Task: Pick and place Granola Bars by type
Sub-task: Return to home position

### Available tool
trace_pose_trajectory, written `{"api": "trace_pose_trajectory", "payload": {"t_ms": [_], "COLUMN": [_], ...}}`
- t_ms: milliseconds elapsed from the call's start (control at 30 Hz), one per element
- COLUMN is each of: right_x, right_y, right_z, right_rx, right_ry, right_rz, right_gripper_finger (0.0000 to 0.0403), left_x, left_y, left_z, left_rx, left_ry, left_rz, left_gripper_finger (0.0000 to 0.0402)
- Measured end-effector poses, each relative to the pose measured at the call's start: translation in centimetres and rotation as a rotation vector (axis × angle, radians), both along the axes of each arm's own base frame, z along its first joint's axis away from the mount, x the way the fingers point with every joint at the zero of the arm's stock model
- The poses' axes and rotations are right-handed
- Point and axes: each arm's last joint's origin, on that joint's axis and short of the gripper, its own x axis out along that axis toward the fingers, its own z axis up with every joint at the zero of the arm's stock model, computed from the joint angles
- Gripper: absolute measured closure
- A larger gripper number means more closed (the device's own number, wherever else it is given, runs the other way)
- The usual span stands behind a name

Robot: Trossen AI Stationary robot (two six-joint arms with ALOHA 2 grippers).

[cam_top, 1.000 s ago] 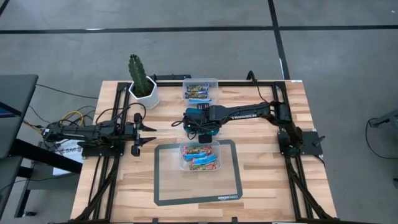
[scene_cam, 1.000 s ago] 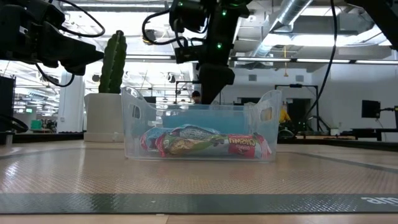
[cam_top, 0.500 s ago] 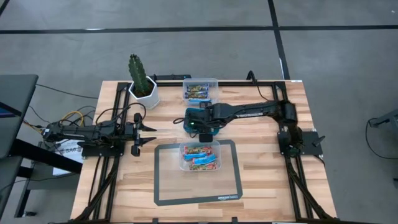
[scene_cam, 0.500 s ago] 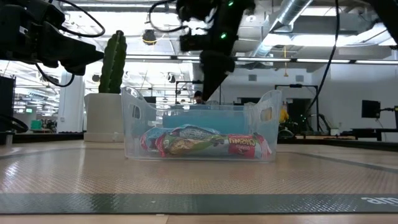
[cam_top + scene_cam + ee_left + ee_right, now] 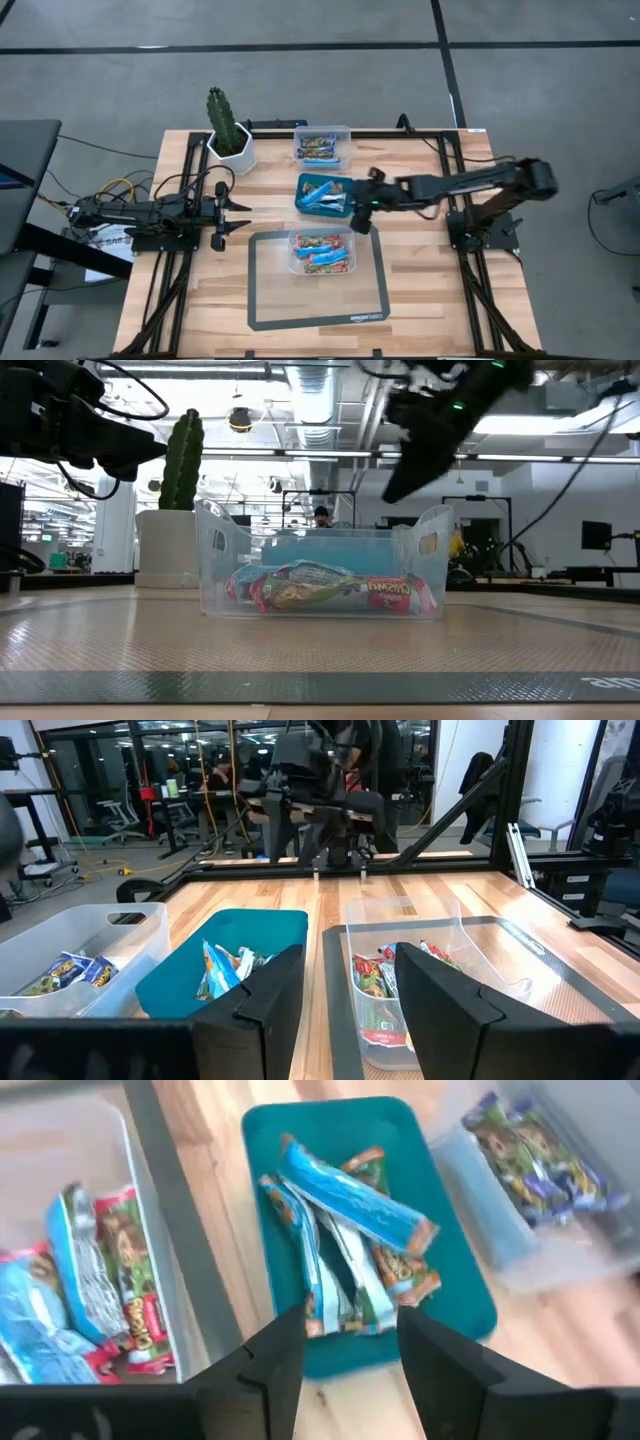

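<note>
1. The teal plastic tray (image 5: 323, 194) holds several blue-wrapped granola bars (image 5: 352, 1198); the clear plastic bin at the table's far edge (image 5: 322, 144) holds purple-and-green-wrapped ones.
2. Mixed red and blue bars (image 5: 322, 251) lie in the clear bin on the grey mat (image 5: 290, 252), and none lie loose on the table, so sorting looks done.
3. The right gripper (image 5: 362, 212) hangs with its fingers apart and empty, just beside the teal tray, on its right.
4. The left gripper (image 5: 236, 215) waits at the table's left, fingers spread.

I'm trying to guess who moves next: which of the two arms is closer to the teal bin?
The right. The right gripper hovers just off the teal bin's edge, fingers open and empty. The left gripper waits farther off, near the table's left side.
</note>
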Motion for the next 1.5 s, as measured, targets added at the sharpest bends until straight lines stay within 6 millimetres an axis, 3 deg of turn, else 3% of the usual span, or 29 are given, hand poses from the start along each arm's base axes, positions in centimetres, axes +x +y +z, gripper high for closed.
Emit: {"api": "trace_pose_trajectory", "payload": {"t_ms": [133,233,433,700,1167,1500], "right_x": [-3.4,-5.3,-8.0,-11.2,-14.9,-15.5], "right_y": [0.4,0.9,1.8,1.9,1.8,1.8], "right_z": [-1.9,-3.7,-6.6,-9.2,-10.7,-9.7], "right_rx": [0.044,0.073,0.150,0.195,0.224,0.198], "right_ry": [-0.127,-0.215,-0.391,-0.456,-0.517,-0.586], "right_rz": [-0.026,0.051,0.208,0.225,0.220,0.297], "right_gripper_finger": [0.0248,0.0246,0.0248,0.0257,0.0261,0.0260], "left_x": [0.0,0.0,0.0,0.0,0.0,0.0], "left_y": [0.0,0.0,0.0,0.0,0.0,0.0], "left_z": [0.0,0.0,0.0,0.0,0.0,0.0], "left_rx": [0.000,0.000,0.000,0.000,0.000,0.000], "left_ry": [0.000,0.000,0.000,0.000,0.000,0.000], "left_rz": [0.000,0.000,0.000,0.000,0.000,0.000], "left_gripper_finger": [0.0248,0.0248,0.0248,0.0248,0.0248,0.0248]}}
